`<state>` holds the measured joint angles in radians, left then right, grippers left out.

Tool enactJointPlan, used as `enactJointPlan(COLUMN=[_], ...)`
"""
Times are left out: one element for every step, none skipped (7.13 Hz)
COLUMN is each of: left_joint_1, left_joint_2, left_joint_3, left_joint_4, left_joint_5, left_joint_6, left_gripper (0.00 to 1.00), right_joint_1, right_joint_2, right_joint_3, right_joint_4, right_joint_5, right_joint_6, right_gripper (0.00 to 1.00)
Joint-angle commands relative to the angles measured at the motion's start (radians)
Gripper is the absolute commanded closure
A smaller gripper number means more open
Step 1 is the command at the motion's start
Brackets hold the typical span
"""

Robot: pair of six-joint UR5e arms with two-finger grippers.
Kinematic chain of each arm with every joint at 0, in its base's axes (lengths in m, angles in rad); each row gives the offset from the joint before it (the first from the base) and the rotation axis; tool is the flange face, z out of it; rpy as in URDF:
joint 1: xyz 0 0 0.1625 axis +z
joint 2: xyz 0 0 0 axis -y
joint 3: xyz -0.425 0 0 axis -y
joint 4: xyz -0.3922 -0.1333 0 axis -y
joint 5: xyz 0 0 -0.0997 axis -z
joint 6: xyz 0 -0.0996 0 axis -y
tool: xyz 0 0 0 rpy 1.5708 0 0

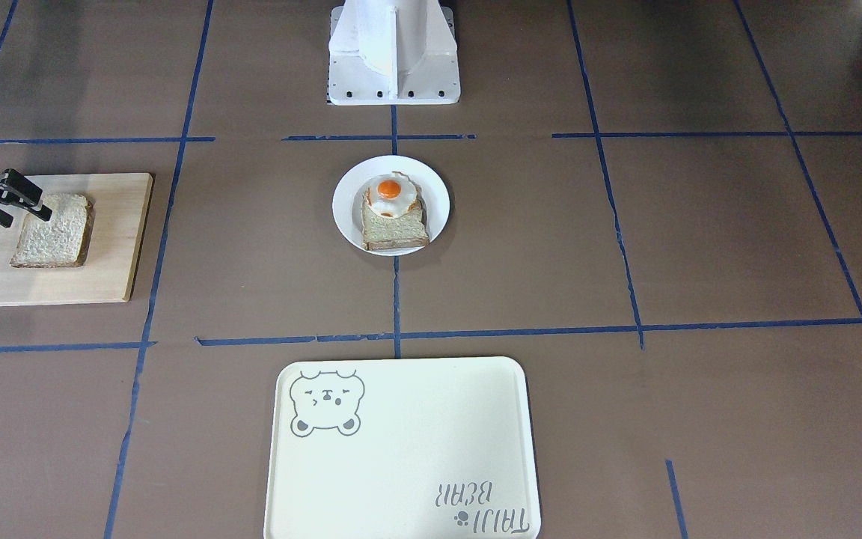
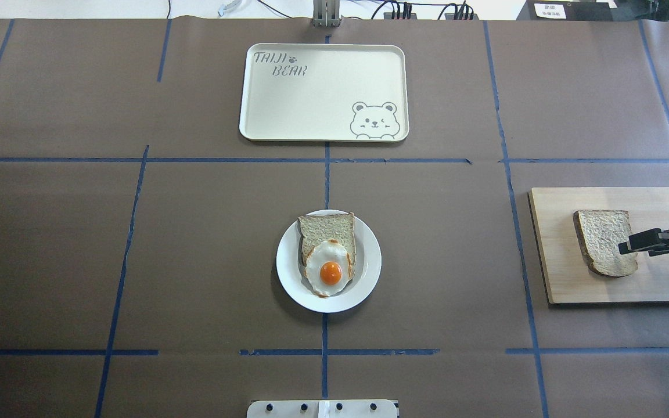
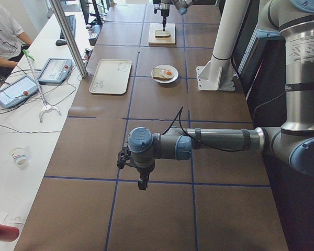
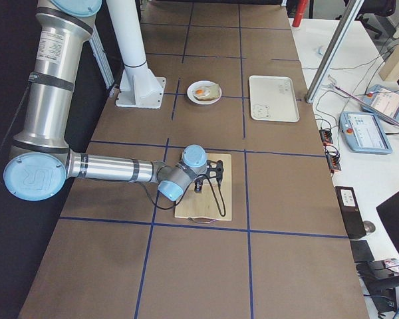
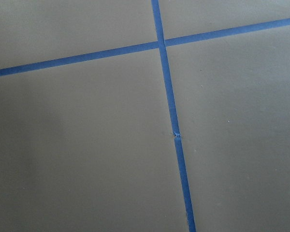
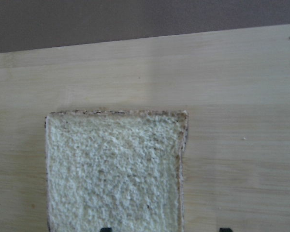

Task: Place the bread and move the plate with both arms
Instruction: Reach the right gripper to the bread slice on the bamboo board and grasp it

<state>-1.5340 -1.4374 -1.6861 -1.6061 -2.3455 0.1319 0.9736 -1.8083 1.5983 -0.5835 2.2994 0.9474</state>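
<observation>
Here, the bread (image 2: 604, 241) lies flat on a wooden board (image 2: 572, 278), at about 3 o'clock from the plate (image 2: 288, 273) in the overhead view and well apart from it. The right gripper (image 2: 625, 248) hangs over the slice's outer edge, its fingers (image 1: 33, 202) spread apart. The plate sits mid-worktop (image 2: 195, 244), carrying a toast slice (image 2: 326, 229) topped with a fried egg (image 2: 328, 270). The cream tray (image 2: 323, 98) lies at its 12 o'clock. The left gripper (image 3: 141, 180) hovers over the worktop far off; its fingers are apart.

Right hand (image 1: 28, 218) hovers low, fingers apart (left hand (image 3: 142, 184) points down).
</observation>
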Motion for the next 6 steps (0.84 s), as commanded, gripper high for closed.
enactJointPlan(left_joint_1=[0.0, 0.0, 0.0, 0.0, 0.0, 0.0], left_joint_2=[0.0, 0.0, 0.0, 0.0, 0.0, 0.0], left_joint_3=[0.002, 0.002, 0.003, 0.003, 0.003, 0.006], left_joint_4=[0.0, 0.0, 0.0, 0.0, 0.002, 0.0], left_joint_5=[0.0, 0.0, 0.0, 0.0, 0.0, 0.0], left_joint_6=[0.0, 0.0, 0.0, 0.0, 0.0, 0.002], left_gripper=[0.0, 0.0, 0.0, 0.0, 0.0, 0.0], right_joint_1=[-0.007, -0.012, -0.016, -0.018, -0.019, -0.019], right_joint_2=[-0.008, -0.008, -0.003, 0.001, 0.001, 0.003], right_joint_3=[-0.001, -0.001, 0.0, 0.0, 0.0, 0.0], right_joint_4=[0.013, 0.013, 0.013, 0.013, 0.013, 0.013], right_joint_5=[0.0, 0.002, 0.002, 0.002, 0.0, 0.0], right_joint_6=[0.001, 0.002, 0.002, 0.002, 0.002, 0.002], right_gripper=[0.28, 0.3, 0.32, 0.33, 0.33, 0.35])
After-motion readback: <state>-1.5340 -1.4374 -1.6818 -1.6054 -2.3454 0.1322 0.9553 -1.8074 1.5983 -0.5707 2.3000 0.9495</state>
